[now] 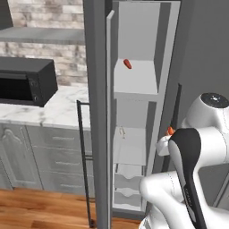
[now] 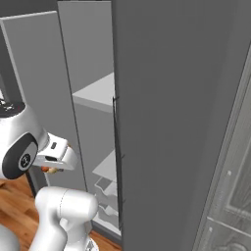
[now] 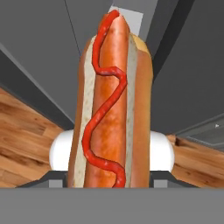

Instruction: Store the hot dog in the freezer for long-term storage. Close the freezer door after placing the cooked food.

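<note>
Jaws pinched on the hot dog [image 3: 111,109], held in front of the open freezer [image 1: 134,80].

Gripper [image 3: 111,175] clamps the bun's lower end; the hot dog stands lengthwise up the hand view: tan bun, glossy orange sausage, 1 wavy red sauce line along it. In the left base view just its orange tip [image 1: 170,131] shows above the white wrist, beside the freezer's right edge. Freezer body is flat dark grey, inside pale grey-white with flat shelves and lower drawers. A small bare red-orange piece [image 1: 127,64] lies on the upper shelf [image 1: 136,82]. Freezer door [image 1: 100,134] is swung open, a tall narrow panel seen edge-on. Left of it: black boxy microwave [image 1: 27,80] on a marbled white countertop [image 1: 49,112], carved grey cabinets [image 1: 44,156], brick wall, wood plank floor [image 1: 40,208].
</note>
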You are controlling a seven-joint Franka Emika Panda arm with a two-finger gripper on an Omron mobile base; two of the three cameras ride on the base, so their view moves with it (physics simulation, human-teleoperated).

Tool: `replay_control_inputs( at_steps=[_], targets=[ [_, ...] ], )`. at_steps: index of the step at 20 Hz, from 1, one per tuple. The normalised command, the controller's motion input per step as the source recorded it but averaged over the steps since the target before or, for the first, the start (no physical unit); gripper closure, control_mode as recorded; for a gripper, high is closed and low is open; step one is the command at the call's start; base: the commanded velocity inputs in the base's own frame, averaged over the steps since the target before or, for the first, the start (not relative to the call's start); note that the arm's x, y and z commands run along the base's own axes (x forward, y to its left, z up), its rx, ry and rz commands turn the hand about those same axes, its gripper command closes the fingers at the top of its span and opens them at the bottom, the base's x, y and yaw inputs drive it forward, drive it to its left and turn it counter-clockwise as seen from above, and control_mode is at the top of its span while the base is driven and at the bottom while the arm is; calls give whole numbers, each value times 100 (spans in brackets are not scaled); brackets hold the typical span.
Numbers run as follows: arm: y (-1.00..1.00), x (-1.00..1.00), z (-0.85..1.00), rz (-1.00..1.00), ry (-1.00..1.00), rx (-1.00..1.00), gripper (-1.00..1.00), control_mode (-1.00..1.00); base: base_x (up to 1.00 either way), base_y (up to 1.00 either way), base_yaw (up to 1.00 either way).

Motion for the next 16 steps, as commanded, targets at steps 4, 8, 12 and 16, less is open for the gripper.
replay_control_inputs(
  at_steps=[4, 8, 12, 16],
  targets=[
    [0, 0, 0, 0, 0, 0, 100, 100, 28, 0, 10],
    [0, 0, 0, 0, 0, 0, 100, 100, 38, 0, 12],
    [0, 0, 0, 0, 0, 0, 100, 100, 44, 0, 9],
    [0, 0, 0, 0, 0, 0, 100, 100, 43, 0, 5]
  ],
)
